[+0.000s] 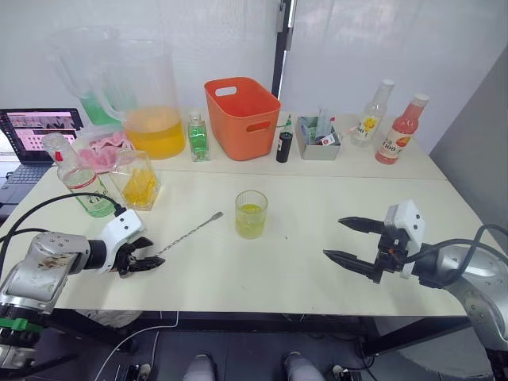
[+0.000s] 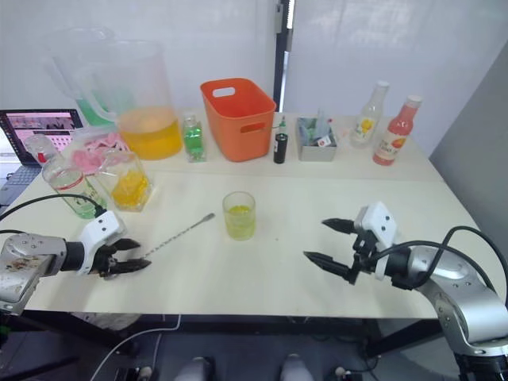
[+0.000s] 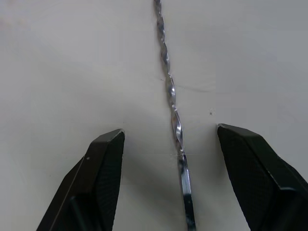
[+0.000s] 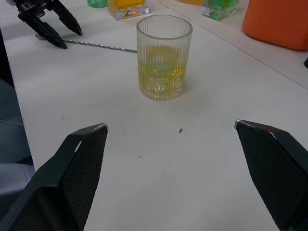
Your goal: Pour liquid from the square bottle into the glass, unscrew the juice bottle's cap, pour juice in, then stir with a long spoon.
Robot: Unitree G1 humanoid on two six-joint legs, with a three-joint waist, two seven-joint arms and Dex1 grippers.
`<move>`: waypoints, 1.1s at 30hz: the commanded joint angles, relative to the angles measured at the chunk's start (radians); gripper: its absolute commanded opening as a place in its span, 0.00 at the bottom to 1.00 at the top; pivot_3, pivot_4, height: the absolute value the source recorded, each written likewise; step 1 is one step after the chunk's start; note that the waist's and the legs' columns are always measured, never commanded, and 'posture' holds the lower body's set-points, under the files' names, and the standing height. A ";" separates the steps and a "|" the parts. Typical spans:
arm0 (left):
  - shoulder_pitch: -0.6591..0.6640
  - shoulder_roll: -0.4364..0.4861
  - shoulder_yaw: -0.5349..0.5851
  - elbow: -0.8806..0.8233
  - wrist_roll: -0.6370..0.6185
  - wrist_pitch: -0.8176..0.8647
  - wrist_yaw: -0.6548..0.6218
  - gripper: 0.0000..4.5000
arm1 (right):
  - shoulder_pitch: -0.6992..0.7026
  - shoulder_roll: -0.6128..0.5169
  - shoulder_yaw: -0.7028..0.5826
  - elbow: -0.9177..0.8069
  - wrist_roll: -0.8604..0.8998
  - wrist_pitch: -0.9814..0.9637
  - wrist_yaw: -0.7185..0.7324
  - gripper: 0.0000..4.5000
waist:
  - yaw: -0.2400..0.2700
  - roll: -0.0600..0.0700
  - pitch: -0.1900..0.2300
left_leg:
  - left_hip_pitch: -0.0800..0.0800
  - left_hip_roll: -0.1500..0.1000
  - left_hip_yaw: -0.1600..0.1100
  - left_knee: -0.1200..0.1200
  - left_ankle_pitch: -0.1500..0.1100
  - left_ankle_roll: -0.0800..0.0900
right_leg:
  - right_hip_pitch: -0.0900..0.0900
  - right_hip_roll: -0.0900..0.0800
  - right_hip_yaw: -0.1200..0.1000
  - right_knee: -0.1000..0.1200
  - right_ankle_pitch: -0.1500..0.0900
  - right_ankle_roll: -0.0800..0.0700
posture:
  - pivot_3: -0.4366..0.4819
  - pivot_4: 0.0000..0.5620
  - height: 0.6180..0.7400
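The glass (image 1: 251, 214) stands mid-table, partly filled with yellow-green liquid. The long spoon (image 1: 190, 232) lies flat on the table, running from left of the glass toward my left gripper (image 1: 155, 254). That gripper is open and low over the table, its fingers straddling the spoon's twisted handle (image 3: 173, 106) without touching it. The square bottle (image 1: 139, 181) with yellow contents stands at the left. Beside it is the juice bottle (image 1: 79, 181) with greenish liquid. My right gripper (image 1: 332, 238) is open and empty, right of the glass (image 4: 163, 57) and pointing at it.
Along the back stand a large pitcher of orange liquid (image 1: 151, 103), a small green bottle (image 1: 198, 136), an orange basket (image 1: 242, 117), a small black bottle (image 1: 284, 147), a grey box (image 1: 320, 143), a yellow-flower bottle (image 1: 371, 111) and a pink bottle (image 1: 401, 131). A laptop (image 1: 36, 135) sits far left.
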 commanded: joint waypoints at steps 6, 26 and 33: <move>-0.058 -0.019 -0.121 0.018 0.104 0.121 0.028 0.66 | -0.007 0.012 -0.005 -0.042 0.011 0.007 -0.031 1.00 | 0.006 0.004 -0.002 | 0.003 0.000 0.000 0.000 0.000 0.000 | 0.002 0.000 0.000 0.000 0.000 0.001 | 0.48 0.27 0.81; -0.078 -0.123 0.145 -0.059 -0.058 0.126 0.095 0.01 | -0.088 -0.015 0.017 -0.034 0.050 0.145 -0.094 1.00 | 0.006 0.007 -0.004 | 0.003 0.000 0.000 0.001 0.000 0.000 | 0.003 0.000 0.000 0.001 0.000 0.001 | 0.48 0.27 0.81; -0.247 -0.241 0.325 -0.166 -0.271 0.241 0.198 0.01 | -0.255 0.008 -0.051 -0.001 0.168 0.299 -0.194 1.00 | 0.008 0.001 -0.001 | -0.005 0.000 -0.003 0.006 0.001 0.001 | 0.002 0.001 -0.003 0.000 0.001 0.003 | 0.48 0.27 0.81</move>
